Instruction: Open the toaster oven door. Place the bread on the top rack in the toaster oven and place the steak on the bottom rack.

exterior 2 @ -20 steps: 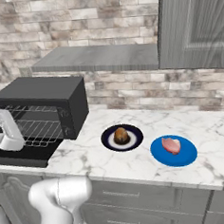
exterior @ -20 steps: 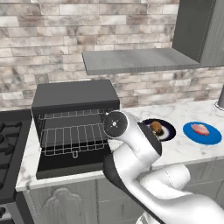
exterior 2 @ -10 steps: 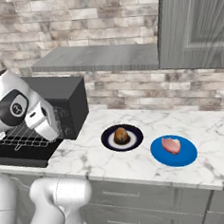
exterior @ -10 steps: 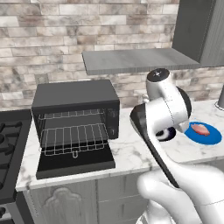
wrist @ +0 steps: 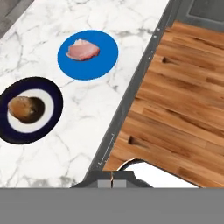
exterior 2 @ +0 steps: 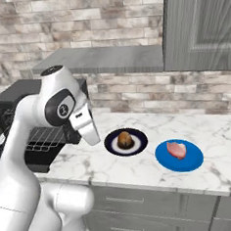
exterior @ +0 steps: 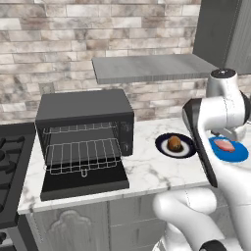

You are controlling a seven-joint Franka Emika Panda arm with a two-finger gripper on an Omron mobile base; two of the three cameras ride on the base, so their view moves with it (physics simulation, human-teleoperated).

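The toaster oven [exterior: 86, 105] stands at the counter's left, its door [exterior: 86, 184] folded down flat and open. Inside are the top rack [exterior: 81, 128] and the bottom rack [exterior: 83, 157], both bare. The bread [exterior: 173, 143] [exterior 2: 124, 139] [wrist: 22, 108] lies on a dark plate, the steak [exterior: 225, 146] [exterior 2: 177, 149] [wrist: 82, 50] on a blue plate [wrist: 105, 61] to its right. My arm stands raised between oven and plates. My gripper [wrist: 112, 181] hangs high over the counter's front edge, its tips together, holding nothing.
A gas stove [exterior: 10, 162] adjoins the oven on the left. A grey shelf [exterior: 147, 66] juts from the brick wall above. A wall cabinet [exterior 2: 199, 27] hangs at the upper right. Wooden floor [wrist: 183, 100] lies beyond the counter edge.
My arm has swung away from the oven's open front, up and to the right, towards the plates. Oven door, bread and steak have stayed put.
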